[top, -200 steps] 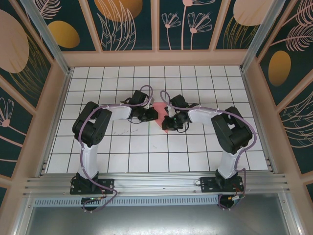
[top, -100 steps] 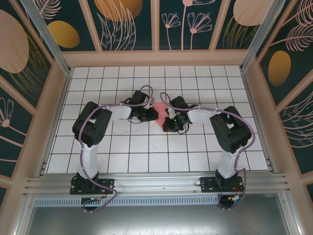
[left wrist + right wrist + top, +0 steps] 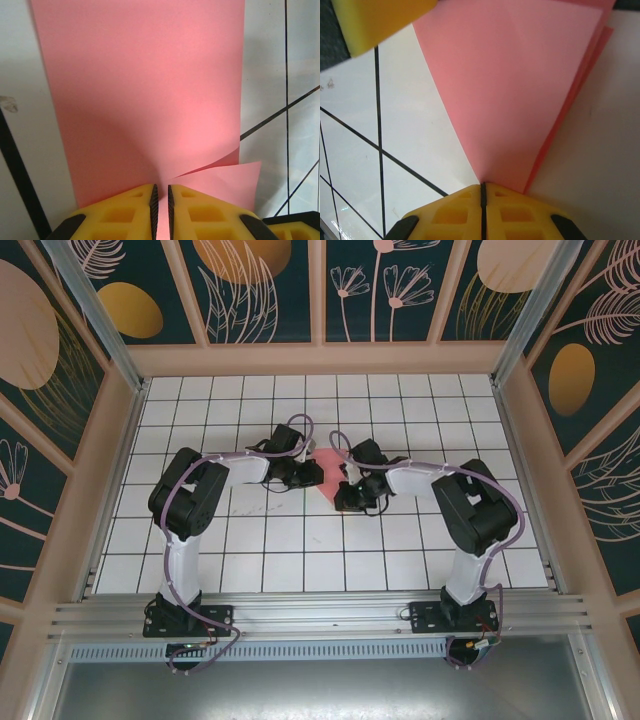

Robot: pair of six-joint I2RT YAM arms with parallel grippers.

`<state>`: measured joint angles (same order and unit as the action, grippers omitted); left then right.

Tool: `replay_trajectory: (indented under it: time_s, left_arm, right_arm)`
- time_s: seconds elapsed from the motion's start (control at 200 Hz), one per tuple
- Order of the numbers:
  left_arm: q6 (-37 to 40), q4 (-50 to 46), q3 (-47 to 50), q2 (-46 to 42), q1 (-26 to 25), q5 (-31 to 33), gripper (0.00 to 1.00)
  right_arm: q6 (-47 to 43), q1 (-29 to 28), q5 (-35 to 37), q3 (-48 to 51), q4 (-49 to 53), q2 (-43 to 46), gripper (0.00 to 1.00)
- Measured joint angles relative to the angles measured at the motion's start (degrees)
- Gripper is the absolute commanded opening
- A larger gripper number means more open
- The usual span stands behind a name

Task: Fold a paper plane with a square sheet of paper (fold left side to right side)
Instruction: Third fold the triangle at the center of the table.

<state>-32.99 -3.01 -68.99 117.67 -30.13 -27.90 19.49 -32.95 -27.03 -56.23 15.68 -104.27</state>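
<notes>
Paper sheet [image 3: 328, 462], partly folded, lay mid-desk [image 3: 300, 540] between the arms. Left hand [image 3: 161, 192] and right hand [image 3: 483, 192] each pinched an edge. Risk: opposing pulls could tear it or skew the crease.

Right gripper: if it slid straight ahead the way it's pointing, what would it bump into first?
The red sheet of paper: the right gripper pinches its corner, and the sheet stretches straight ahead. The left gripper has a yellow finger off to one side, probably out of line; depth is unclear.
</notes>
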Motion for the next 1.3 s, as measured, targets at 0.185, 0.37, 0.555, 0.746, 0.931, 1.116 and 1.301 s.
replay_trajectory:
  time_s: [0.185,0.37,0.555,0.746,0.931,1.116,1.301]
  left_arm:
    - [0.4,-0.2,0.0,0.0,0.0,0.1,0.19]
    - [0.4,-0.4,-0.2,0.0,-0.2,0.4,0.19]
    - [0.4,-0.5,-0.3,0.0,-0.2,0.5,0.19]
    - [0.4,-0.6,-0.3,0.0,-0.2,0.7,0.19]
    - [0.4,-0.6,-0.3,0.0,-0.2,0.7,0.19]
    - [0.4,-0.6,-0.3,0.0,-0.2,0.7,0.19]
    - [0.4,-1.3,-0.9,-0.2,-0.4,0.8,0.24]
  right_arm:
    - [0.4,0.2,0.0,2.5,-0.8,1.9,0.01]
    - [0.6,0.5,0.2,4.0,0.9,3.7,0.0]
    - [0.6,0.6,-0.3,3.7,3.7,7.8,0.0]
    - [2.1,0.6,-2.0,0.0,1.7,8.1,0.0]
    - [3.1,0.7,-1.3,-3.3,-0.6,2.1,0.0]
    - [3.6,0.7,-0.6,-3.3,-0.2,-1.8,0.0]
    - [3.6,0.7,0.4,-2.9,-0.2,-2.1,0.0]
